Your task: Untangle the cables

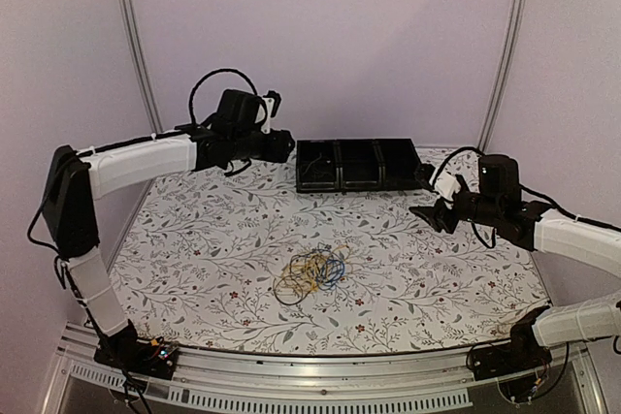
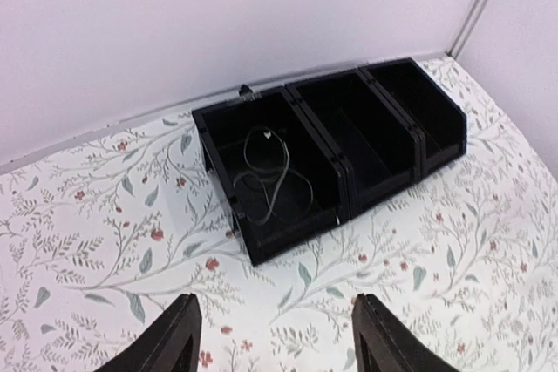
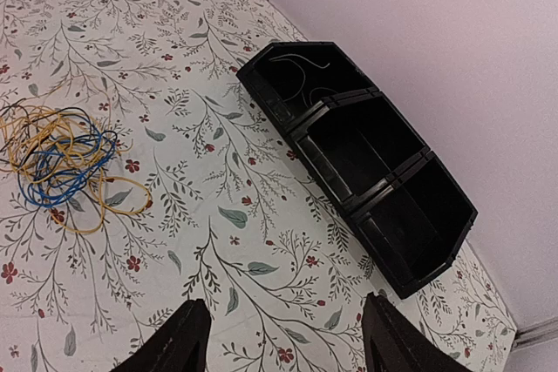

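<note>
A tangle of thin yellow-orange, blue and dark cables (image 1: 310, 274) lies on the floral table near the front middle. It also shows in the right wrist view (image 3: 63, 161). One whitish cable (image 2: 272, 182) lies alone in the left compartment of the black bin (image 1: 394, 179). My left gripper (image 2: 277, 337) is open and empty, held high at the back left, just left of the bin. My right gripper (image 3: 283, 341) is open and empty, raised at the right, apart from the tangle.
The black bin (image 3: 410, 180) has three compartments and stands at the back middle against the wall. Its middle and right compartments (image 2: 417, 111) look empty. Purple walls close in the table on three sides, with metal posts (image 1: 131, 36) in the corners.
</note>
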You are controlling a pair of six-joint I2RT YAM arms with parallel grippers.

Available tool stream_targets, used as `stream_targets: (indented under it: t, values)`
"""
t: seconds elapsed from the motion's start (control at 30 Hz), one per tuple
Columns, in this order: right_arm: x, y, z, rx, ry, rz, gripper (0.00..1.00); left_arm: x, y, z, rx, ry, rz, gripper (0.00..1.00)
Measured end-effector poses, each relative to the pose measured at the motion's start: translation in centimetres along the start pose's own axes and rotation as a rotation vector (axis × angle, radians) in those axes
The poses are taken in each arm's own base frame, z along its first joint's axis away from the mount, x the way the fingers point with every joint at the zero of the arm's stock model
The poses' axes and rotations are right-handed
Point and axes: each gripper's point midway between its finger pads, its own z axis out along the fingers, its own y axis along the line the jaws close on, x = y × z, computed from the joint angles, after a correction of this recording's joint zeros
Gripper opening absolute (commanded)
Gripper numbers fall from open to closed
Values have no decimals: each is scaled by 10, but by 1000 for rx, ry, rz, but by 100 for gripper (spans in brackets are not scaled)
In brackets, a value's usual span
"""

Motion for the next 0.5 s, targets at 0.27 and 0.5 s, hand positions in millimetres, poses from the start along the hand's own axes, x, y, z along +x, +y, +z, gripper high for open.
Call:
stream_targets:
  t: [0.27,0.5]
  values:
    - [-2,35,-1,-169,-25,-34,54,125,-45,-83,177,228,-13,49]
    - [-21,99,11,-412,-41,-102,48,232,-57,-137,259,479,-70,40]
